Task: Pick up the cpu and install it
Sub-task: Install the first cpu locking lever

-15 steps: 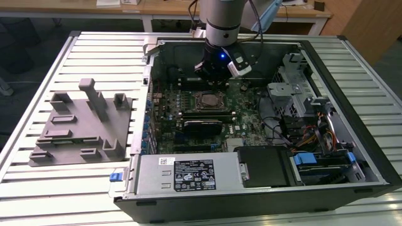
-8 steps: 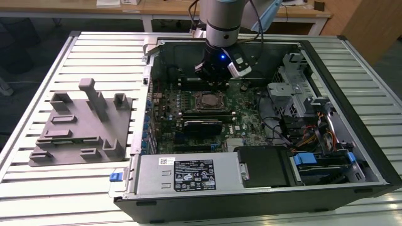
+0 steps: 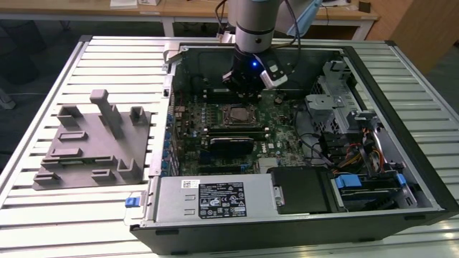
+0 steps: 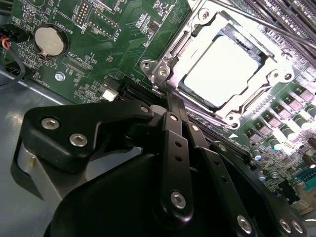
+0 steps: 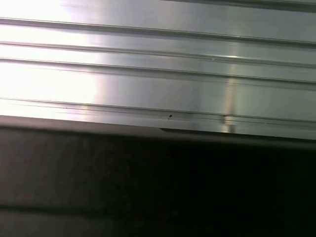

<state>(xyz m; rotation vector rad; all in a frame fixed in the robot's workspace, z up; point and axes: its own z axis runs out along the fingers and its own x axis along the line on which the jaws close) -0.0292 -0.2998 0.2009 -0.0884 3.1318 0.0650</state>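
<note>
Silver-grey cpu (image 4: 222, 71) seated flat in the motherboard socket (image 4: 281, 64) inside the open computer case (image 3: 401, 161), the arm's jaws poised just beside the socket frame, fully shut on nothing. Judged the tail of the install step, placement apparently done, with any further move calling for a straight, clean path clear of frame and board (image 4: 98, 49). Case lying on a ribbed aluminium surface (image 3: 43, 215), grey fixture block (image 3: 93, 145) toward the exterior view's left edge, wooden desks (image 3: 179, 8) beyond the far edge.
</note>
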